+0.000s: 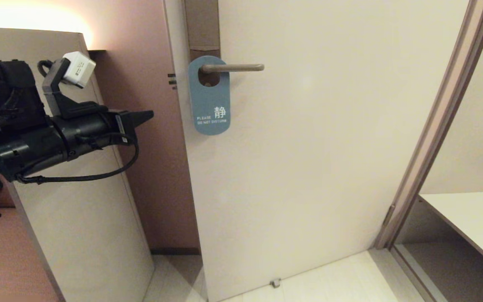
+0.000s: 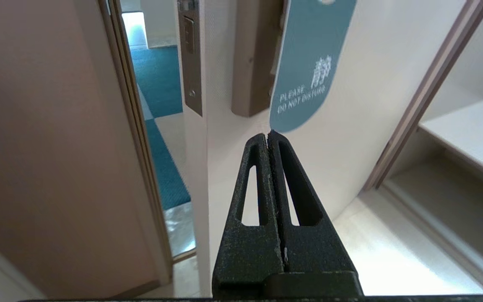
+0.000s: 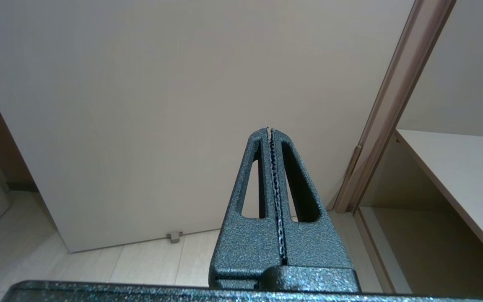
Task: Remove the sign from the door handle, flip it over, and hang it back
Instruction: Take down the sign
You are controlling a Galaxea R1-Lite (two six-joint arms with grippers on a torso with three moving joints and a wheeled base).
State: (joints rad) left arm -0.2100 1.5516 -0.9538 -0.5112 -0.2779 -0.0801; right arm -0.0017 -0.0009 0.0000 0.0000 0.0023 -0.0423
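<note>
Left of the hanging sign [image 1: 209, 97], apparently not touching, the left gripper [image 1: 149, 114] is closed, empty.

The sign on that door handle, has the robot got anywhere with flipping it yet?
Nothing is done yet: the sign hangs on the door handle, blue "do not disturb" side out. In hand is only the approach: the left gripper, shut and empty, is raised beside the door, pointing toward the sign. The right gripper, also shut, sits low and idle. Lifting off, turning over and rehanging all remain.
</note>
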